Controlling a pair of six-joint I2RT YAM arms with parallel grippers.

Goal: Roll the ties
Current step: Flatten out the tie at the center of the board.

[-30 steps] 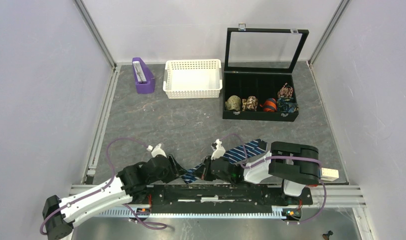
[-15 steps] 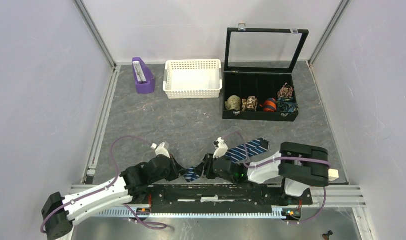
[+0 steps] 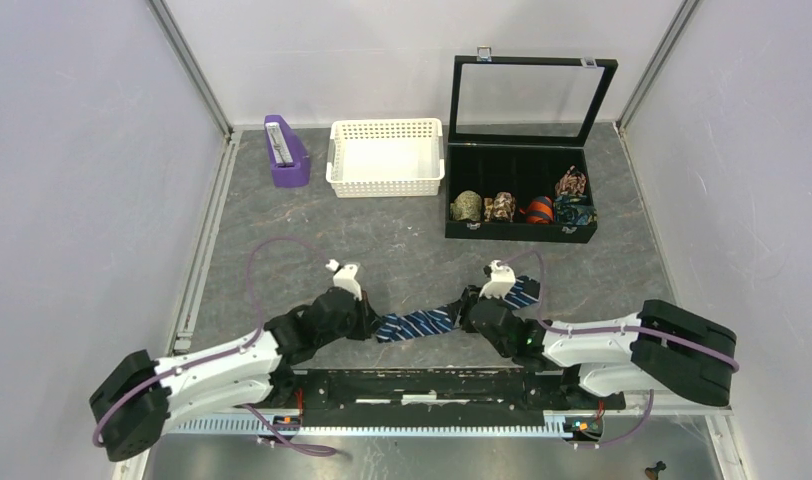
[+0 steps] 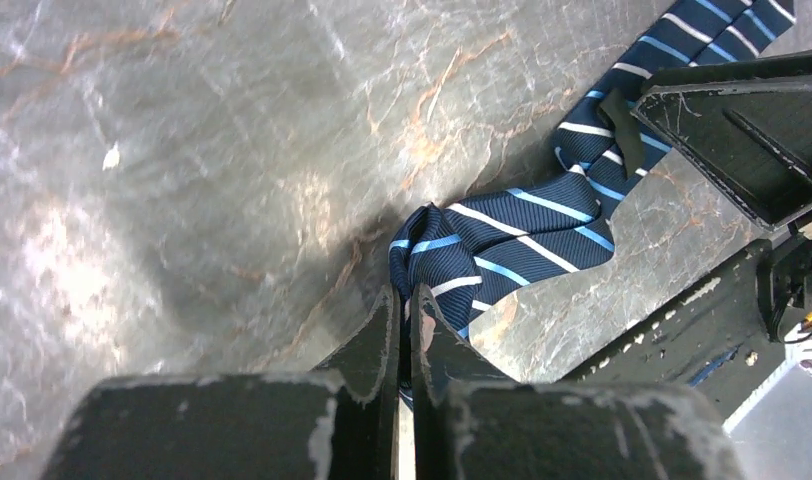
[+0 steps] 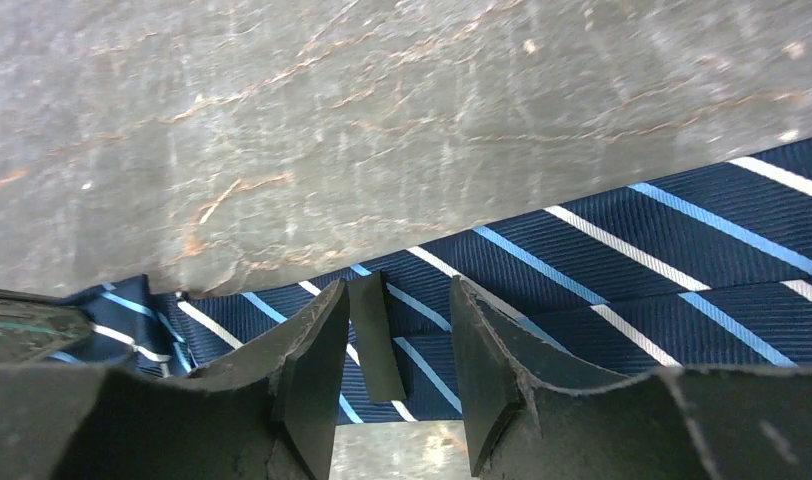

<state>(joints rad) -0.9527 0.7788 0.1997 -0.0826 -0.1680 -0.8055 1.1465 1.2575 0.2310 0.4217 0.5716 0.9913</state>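
Observation:
The navy striped tie [image 3: 422,324] lies flat on the grey table, running from my left gripper up and right to its wide end near the right wrist. My left gripper [image 3: 370,325] is shut on the tie's narrow end; in the left wrist view the fingers [image 4: 380,330] pinch bunched navy fabric [image 4: 512,235]. My right gripper [image 3: 470,312] is open and low over the tie's middle. In the right wrist view the tie [image 5: 622,280] lies flat under the jaws [image 5: 399,300], with its black keeper loop [image 5: 374,340] between them.
An open black case [image 3: 522,232] at the back right holds several patterned rolls. A white basket [image 3: 386,157] and a purple holder [image 3: 285,152] stand at the back. The black mounting rail [image 3: 432,385] runs along the near edge.
Both grippers have moved away from the rail, the left forward and right, the right further right. The tie came with them and now lies stretched between them, farther out on the table.

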